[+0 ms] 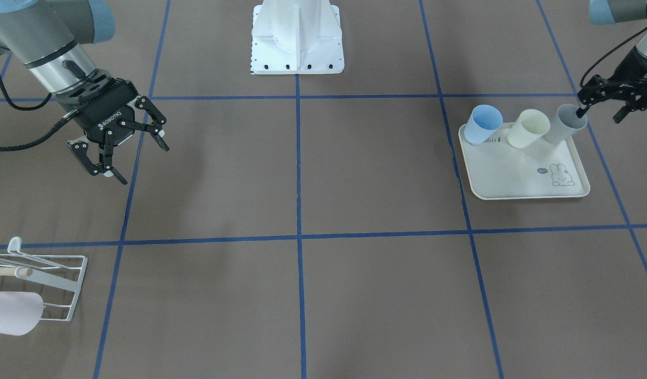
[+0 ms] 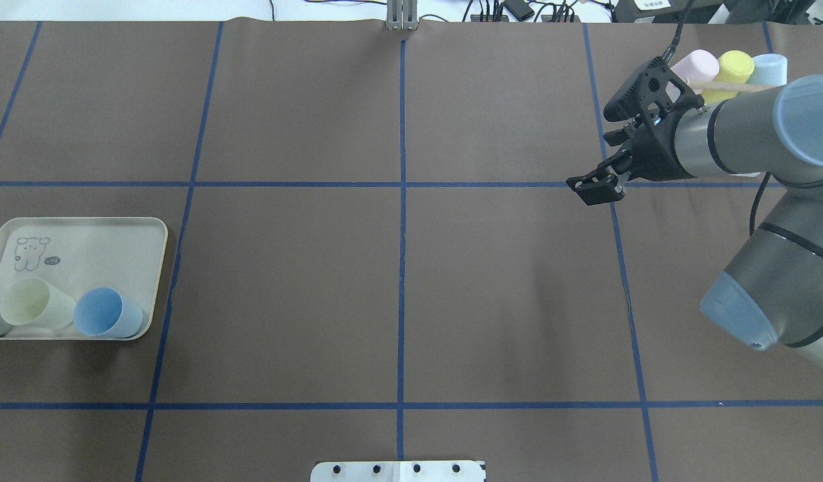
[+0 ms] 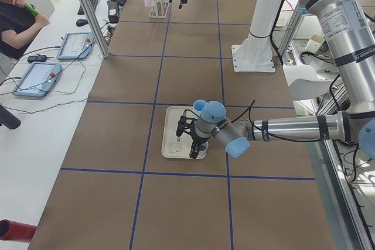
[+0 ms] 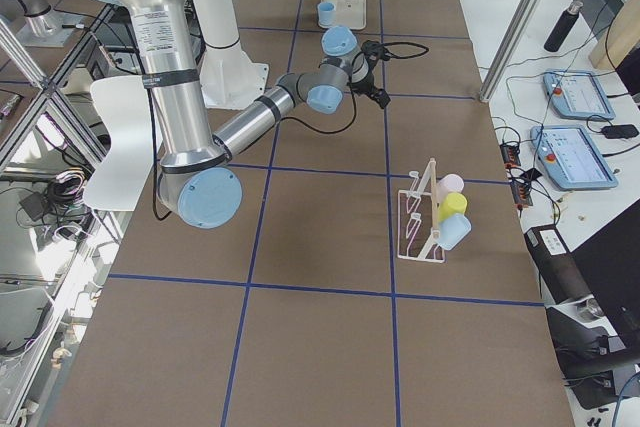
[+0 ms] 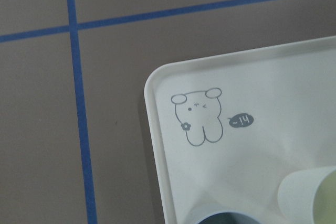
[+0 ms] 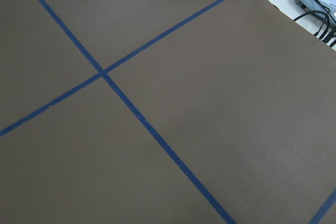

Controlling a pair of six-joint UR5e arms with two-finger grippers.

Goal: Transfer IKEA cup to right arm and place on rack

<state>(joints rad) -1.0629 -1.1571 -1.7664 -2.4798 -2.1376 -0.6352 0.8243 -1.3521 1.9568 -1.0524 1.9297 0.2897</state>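
Three cups stand upright on the cream rabbit-print tray (image 1: 513, 173): a blue cup (image 1: 484, 123), a cream cup (image 1: 528, 128) and a grey cup (image 1: 565, 123). My left gripper (image 1: 602, 111) is open at the grey cup's mouth, with both fingertips still higher than the rim. My right gripper (image 1: 142, 164) is open and empty, above bare table on the other side. The white wire rack (image 1: 44, 279) stands near the edge opposite the robot base and holds a pink cup (image 1: 13, 313). The left wrist view shows the tray (image 5: 252, 77) and the cream cup (image 5: 310, 198), but no fingers.
The rack (image 4: 425, 217) also carries yellow and light-blue cups (image 4: 455, 232). The white robot base (image 1: 297, 37) stands at the table's middle back. Blue tape lines grid the brown table. Operator desks with tablets (image 4: 575, 97) lie beyond the table edge opposite the robot base.
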